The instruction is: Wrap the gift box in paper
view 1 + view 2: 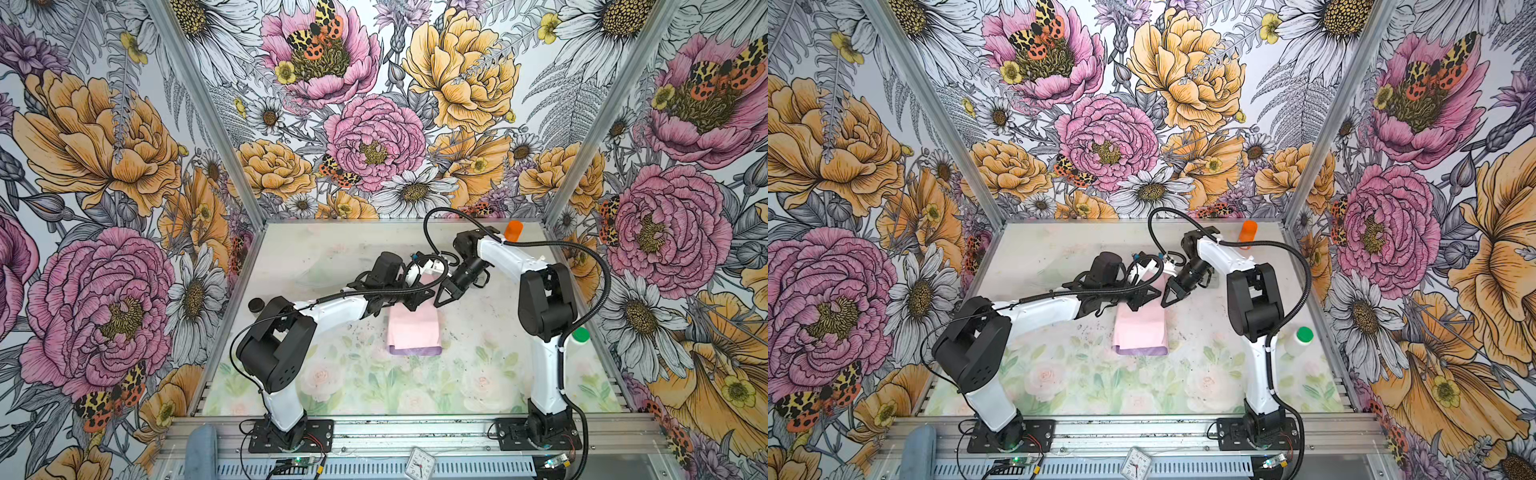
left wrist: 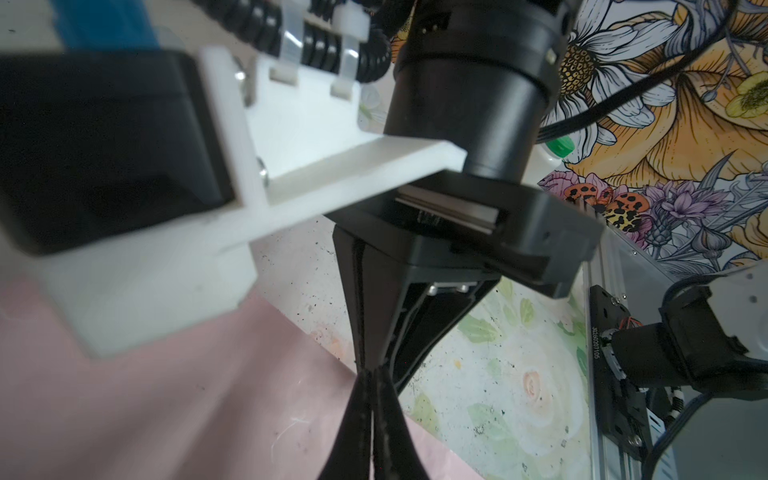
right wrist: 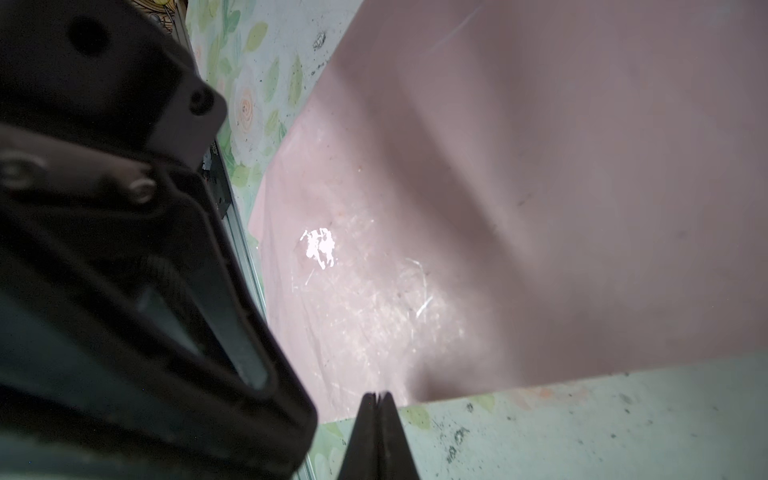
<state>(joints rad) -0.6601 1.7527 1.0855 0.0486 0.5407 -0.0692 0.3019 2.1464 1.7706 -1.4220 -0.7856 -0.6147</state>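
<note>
Pressing its two fingers together with only a thin pale line between them, the left gripper point(image 2: 371, 376) reaches to the right edge of the paper point(image 1: 413, 328). I cannot tell whether any paper is caught between those fingers. The right gripper point(image 3: 378, 397) is also closed tight, and its tips sit at that same right edge, where the sheet dips a little beside them. In both top views the two tool tips come nearly together, the left gripper point(image 1: 428, 296) just left of the right gripper point(image 1: 440, 302).

The paper lies in the middle of the table point(image 1: 332, 374), folded into a squarish block. Its pale pink face is up and a lilac strip shows along the near edge. The gift box is hidden in every view.

Counted in a top view, there are:
- two grippers
- one sheet of paper
- one orange cylinder point(image 1: 514, 230) at the far right
- one green-capped white bottle point(image 1: 580, 335) at the right, behind the right arm
- one black round piece point(image 1: 256, 306) at the left edge
- one small clock point(image 1: 420, 461) on the near rail
</note>
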